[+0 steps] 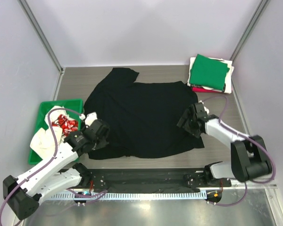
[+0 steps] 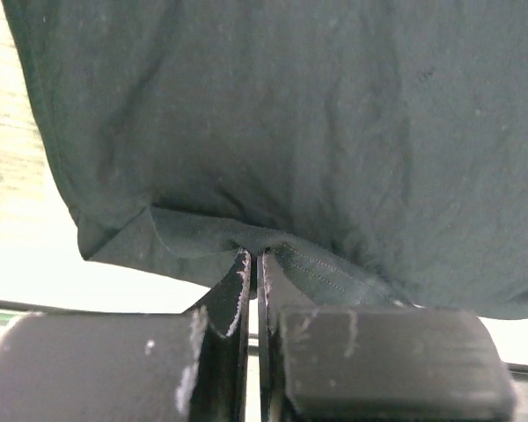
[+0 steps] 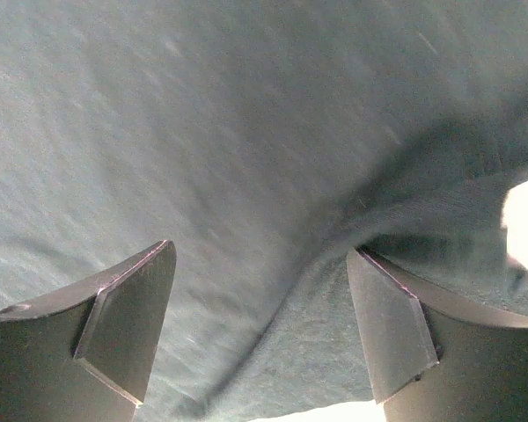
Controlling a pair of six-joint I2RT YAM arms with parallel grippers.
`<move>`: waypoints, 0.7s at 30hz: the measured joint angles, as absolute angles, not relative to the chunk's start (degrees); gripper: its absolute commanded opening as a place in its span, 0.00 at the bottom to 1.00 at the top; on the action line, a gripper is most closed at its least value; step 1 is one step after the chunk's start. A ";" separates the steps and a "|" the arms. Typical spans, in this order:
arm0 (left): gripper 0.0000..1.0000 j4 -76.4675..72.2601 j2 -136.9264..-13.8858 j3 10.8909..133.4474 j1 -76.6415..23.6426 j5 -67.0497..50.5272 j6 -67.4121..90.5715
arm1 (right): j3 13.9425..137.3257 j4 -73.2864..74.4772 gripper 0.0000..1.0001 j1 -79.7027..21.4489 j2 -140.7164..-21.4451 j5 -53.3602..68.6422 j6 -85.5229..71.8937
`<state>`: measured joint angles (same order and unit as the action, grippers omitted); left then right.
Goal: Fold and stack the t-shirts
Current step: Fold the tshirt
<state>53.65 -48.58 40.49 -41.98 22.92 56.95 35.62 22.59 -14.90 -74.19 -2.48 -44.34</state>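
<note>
1. Where the overhead view begins on the left, I see a green tray (image 1: 61, 101) sitting on the table (image 1: 75, 80). It holds small red-and-white items (image 1: 66, 123) and a crumpled white piece (image 1: 43, 141); I cannot tell what either is.
2. Just right of the tray, my left gripper (image 1: 96, 129) is clamped tight on the near-left hem of the black shirt (image 1: 146, 117). Its wrist camera shows the stitched edge bunched between the fingertips (image 2: 245, 272), with a corner of cloth turned over beside them.
3. The black shirt lies spread over the middle of the table. It is mostly flat, with one sleeve pointing toward the back left and an uneven near edge.
4. At the shirt's right edge, my right gripper (image 1: 191, 120) has its jaws spread wide. A ridge of cloth rises between them, and nothing is pinched.
5. In the back right corner lies a folded stack, with a green shirt (image 1: 208, 71) on top, a white shirt (image 1: 228, 80) under it, and a red shirt (image 1: 198, 89) showing at the bottom.
</note>
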 measured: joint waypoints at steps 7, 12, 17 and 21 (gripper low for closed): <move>0.00 48.62 -50.94 40.95 -30.39 14.04 49.52 | 48.21 20.73 0.83 -14.90 -86.39 -0.45 -37.71; 0.00 45.56 -52.80 40.99 -25.56 10.00 47.07 | 50.76 24.21 0.84 -14.57 -81.73 -6.98 -36.38; 0.00 44.10 -55.55 40.99 -20.25 7.62 45.98 | 42.24 27.62 0.82 -12.08 -65.82 -13.85 -41.32; 0.00 42.78 -56.25 40.99 -16.43 4.93 45.28 | 33.01 30.96 0.75 -10.98 -57.49 -15.94 -46.74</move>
<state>42.78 -56.25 40.99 -16.43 4.93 45.28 33.01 30.96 -10.98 -57.49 -15.94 -46.74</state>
